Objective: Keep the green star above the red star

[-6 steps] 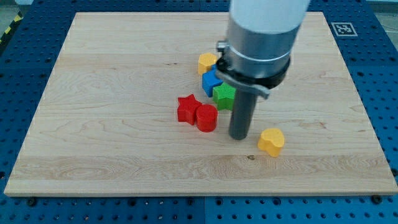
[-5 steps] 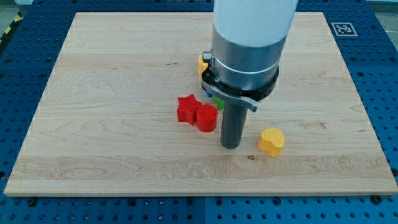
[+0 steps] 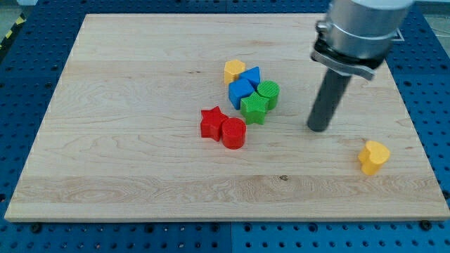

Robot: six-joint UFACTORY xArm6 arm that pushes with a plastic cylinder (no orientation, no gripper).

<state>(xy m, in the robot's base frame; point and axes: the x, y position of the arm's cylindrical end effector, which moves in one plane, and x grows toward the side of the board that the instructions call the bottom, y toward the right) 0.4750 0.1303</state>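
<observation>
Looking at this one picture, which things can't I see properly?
- Upper arm: cut off by the view's top edge.
- Blue blocks: packed between the yellow block and green star, so their shapes are unclear.
- Marker at the board's corner: hidden behind the arm.

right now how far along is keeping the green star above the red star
Looks done: the green star sits toward the view's top and right of the red star, with a small gap between them. In hand: nothing, since my tip stands clear to the view's right. Left: only holding that arrangement.
</observation>
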